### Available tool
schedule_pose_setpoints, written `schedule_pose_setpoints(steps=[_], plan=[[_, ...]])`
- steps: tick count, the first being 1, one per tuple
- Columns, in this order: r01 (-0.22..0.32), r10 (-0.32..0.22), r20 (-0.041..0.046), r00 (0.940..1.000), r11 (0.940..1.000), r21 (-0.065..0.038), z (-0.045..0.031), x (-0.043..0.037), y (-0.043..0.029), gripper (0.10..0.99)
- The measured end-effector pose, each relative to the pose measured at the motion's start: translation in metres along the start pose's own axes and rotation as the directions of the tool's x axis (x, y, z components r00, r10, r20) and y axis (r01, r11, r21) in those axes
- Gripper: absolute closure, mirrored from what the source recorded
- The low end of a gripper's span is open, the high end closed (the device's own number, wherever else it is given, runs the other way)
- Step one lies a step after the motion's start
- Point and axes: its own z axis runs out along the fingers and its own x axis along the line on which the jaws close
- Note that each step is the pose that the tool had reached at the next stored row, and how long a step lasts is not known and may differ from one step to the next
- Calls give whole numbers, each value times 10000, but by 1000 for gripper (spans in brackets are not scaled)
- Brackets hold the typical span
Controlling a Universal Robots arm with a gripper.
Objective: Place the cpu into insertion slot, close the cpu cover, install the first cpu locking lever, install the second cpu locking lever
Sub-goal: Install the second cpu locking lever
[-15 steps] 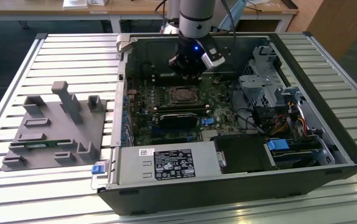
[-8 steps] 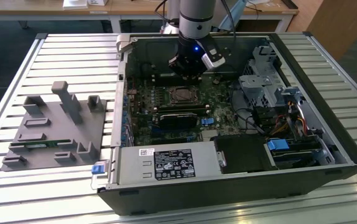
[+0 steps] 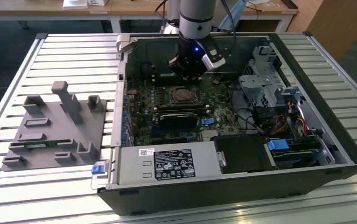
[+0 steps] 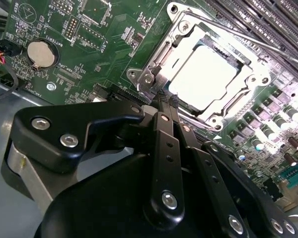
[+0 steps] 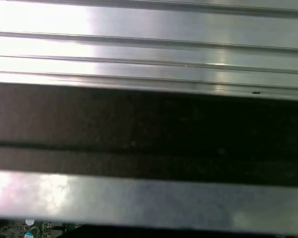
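Note:
The cpu [image 4: 208,77], a pale silvery square, lies in the insertion slot [image 3: 181,94] on the green motherboard inside the open computer case. The cpu cover [image 4: 162,52], a bright metal frame with a window, lies down around it. A thin locking lever rod [image 4: 238,30] runs along one side of the cover. My gripper [image 4: 164,101] is shut with nothing between its black fingers. Its tips sit just off the cover's corner bracket [image 4: 145,79]. In the exterior view the gripper [image 3: 187,78] hangs right behind the slot.
The case walls [image 3: 123,79] enclose the work area. A drive cage [image 3: 265,88] and cables stand on the exterior view's right, a power supply [image 3: 165,163] in front. A grey fixture block [image 3: 53,126] rests on the slatted table. Memory slots [image 4: 268,20] and a coin battery [image 4: 41,53] flank the socket.

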Motion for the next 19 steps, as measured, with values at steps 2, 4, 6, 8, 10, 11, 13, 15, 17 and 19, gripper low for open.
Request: schedule_pose_setpoints(steps=[2,4,6,8,10,11,13,15,17,19], plan=[[0,0,0,10000,10000,0,0,0,-15,980],[0,0,0,10000,10000,-1,-1,1,-36,980],[0,0,0,10000,10000,-1,-1,2,-52,980],[-1,1,-1,10000,10000,1,-15,2,-58,980],[-1,1,1,10000,10000,-7,-52,4,-58,980],[0,0,1,10000,10000,-8,-79,4,-58,980],[0,0,0,10000,10000,-7,-137,4,-57,980],[0,0,0,10000,10000,-7,-208,4,-55,980],[0,0,0,10000,10000,-7,-279,4,-53,980],[-1,1,1,10000,10000,-7,-342,6,-52,980]])
